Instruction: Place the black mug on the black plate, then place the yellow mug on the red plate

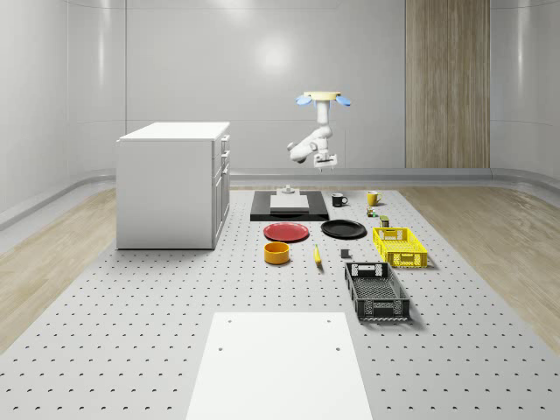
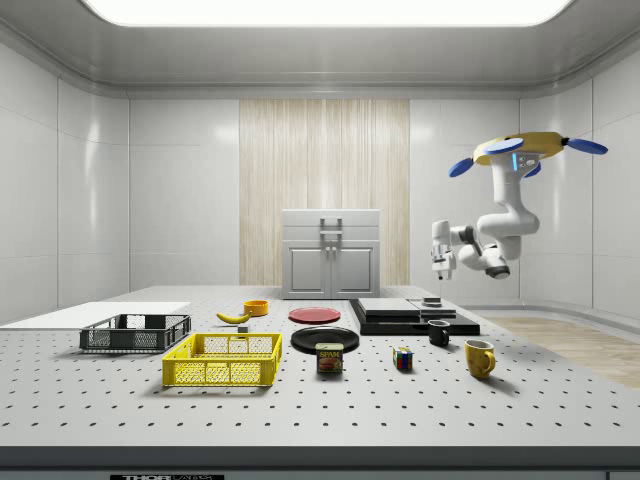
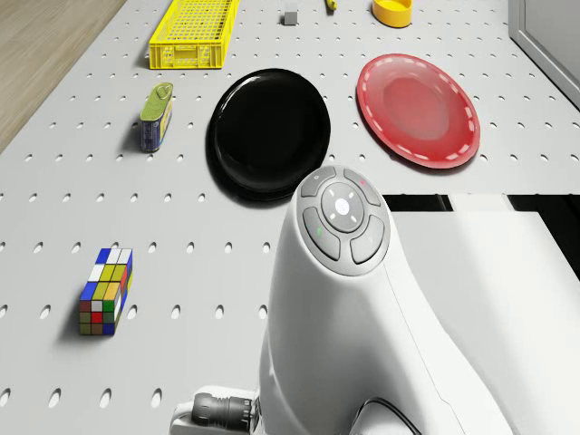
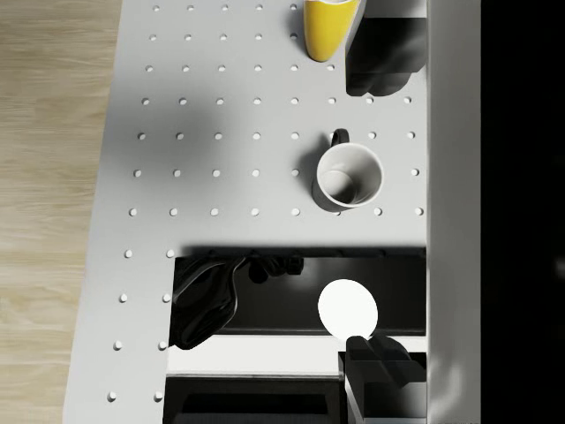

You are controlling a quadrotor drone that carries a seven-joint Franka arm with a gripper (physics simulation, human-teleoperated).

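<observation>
Your drone [image 2: 530,150] hovers above the table's far end, gripper [image 2: 438,268] hanging over the black slab [image 2: 412,318] near the black mug [image 4: 349,177]. That mug stands upright, opening up, handle toward the yellow mug [image 4: 328,26]. Finger spread: I cannot tell. Black plate [image 3: 269,131] lies beside the red plate [image 3: 418,109].

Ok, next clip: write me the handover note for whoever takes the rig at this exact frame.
Drone hovers above the table's far end, arm folded down, gripper in the air over the black platform, above the black mug. It holds nothing.
Black mug stands upright on the table beside the platform; the wrist view looks down into it.
Yellow mug stands on the table next to it, untouched.
Black plate and red plate lie side by side on the table, both bare.
Done: nothing placed yet.
Left: grasp the black mug, set it on the black plate; then yellow mug onto the red plate.
</observation>
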